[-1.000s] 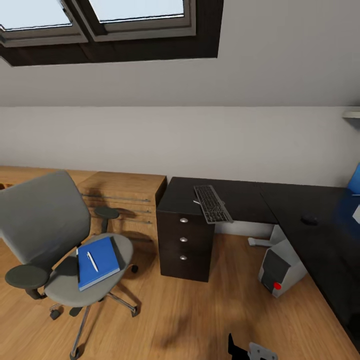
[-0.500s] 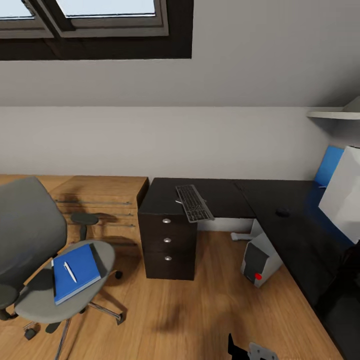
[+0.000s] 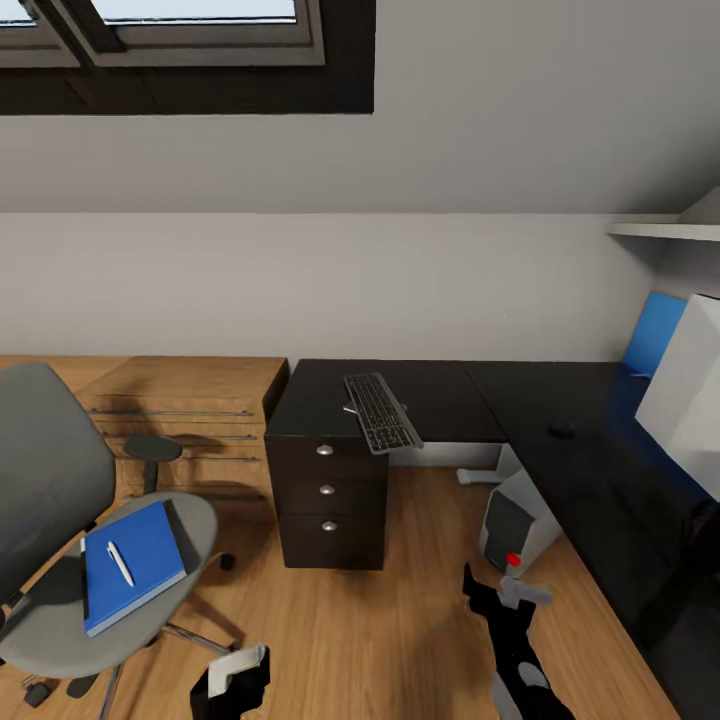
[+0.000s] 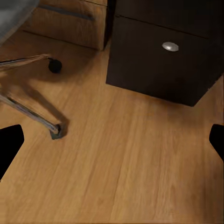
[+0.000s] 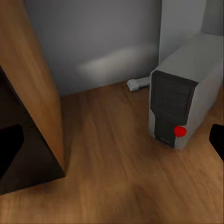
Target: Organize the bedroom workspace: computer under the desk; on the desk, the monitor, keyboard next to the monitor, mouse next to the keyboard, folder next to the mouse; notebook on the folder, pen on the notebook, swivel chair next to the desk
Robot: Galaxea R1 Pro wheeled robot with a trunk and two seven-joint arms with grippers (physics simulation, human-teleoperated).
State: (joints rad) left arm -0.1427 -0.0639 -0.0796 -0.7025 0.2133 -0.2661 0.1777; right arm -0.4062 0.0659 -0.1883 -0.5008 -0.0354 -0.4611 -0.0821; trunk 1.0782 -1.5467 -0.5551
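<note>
Folder [image 3: 132, 565] flat on swivel chair [image 3: 60, 520] seat, pen [image 3: 120, 563] lying loose on top; dark notebook edge peeks at far side. Folder likely thin, light, stiff; best taken at near edge. Pen may roll off if tilted. Keyboard [image 3: 382, 411] on surface [image 3: 560, 470], overhanging front edge; mouse [image 3: 561, 431] well apart on right wing. Computer [image 3: 515, 520] on floor beneath. Left claw [image 3: 232, 680] and right claw [image 3: 497, 588] low over floor, fingers apart, empty.

Blue folder [image 3: 132, 565] with white pen [image 3: 120, 563] lies on the grey swivel chair [image 3: 60, 520]; keyboard [image 3: 381, 411] overhangs the black desk [image 3: 450, 390].
</note>
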